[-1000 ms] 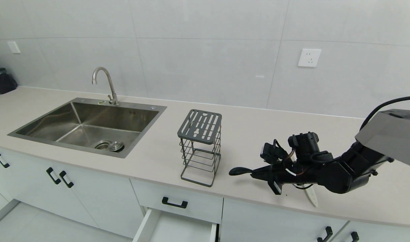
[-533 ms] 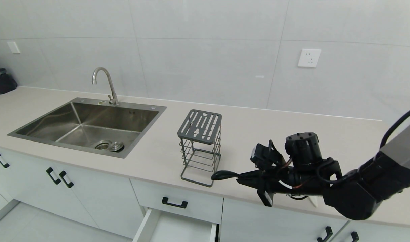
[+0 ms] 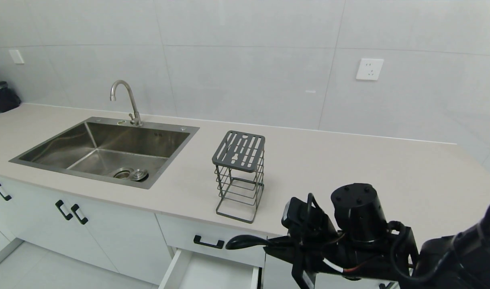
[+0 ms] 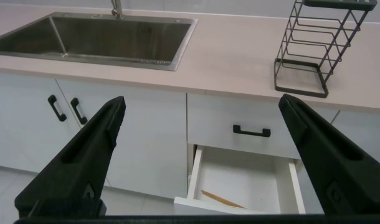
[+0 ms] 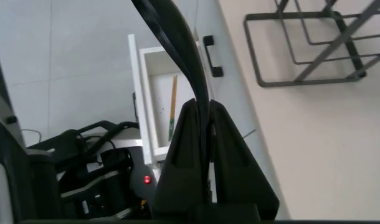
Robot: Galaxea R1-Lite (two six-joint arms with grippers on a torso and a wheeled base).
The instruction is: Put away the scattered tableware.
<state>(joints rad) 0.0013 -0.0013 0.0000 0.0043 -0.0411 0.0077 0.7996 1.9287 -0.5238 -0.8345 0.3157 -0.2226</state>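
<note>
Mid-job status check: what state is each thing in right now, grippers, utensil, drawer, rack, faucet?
right gripper: shut on the black utensil.
black utensil: gripped by its handle, off the countertop.
left gripper: open, holding nothing.
drawer: pulled open.
wooden chopstick: lying inside the drawer.
rack: upright on the countertop.
faucet: no water running.

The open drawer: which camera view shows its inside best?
The left wrist view: the open drawer faces it, with a thin wooden stick lying inside. The right wrist view shows the drawer partly behind the black utensil. The head view cuts it off at the bottom edge.
</note>
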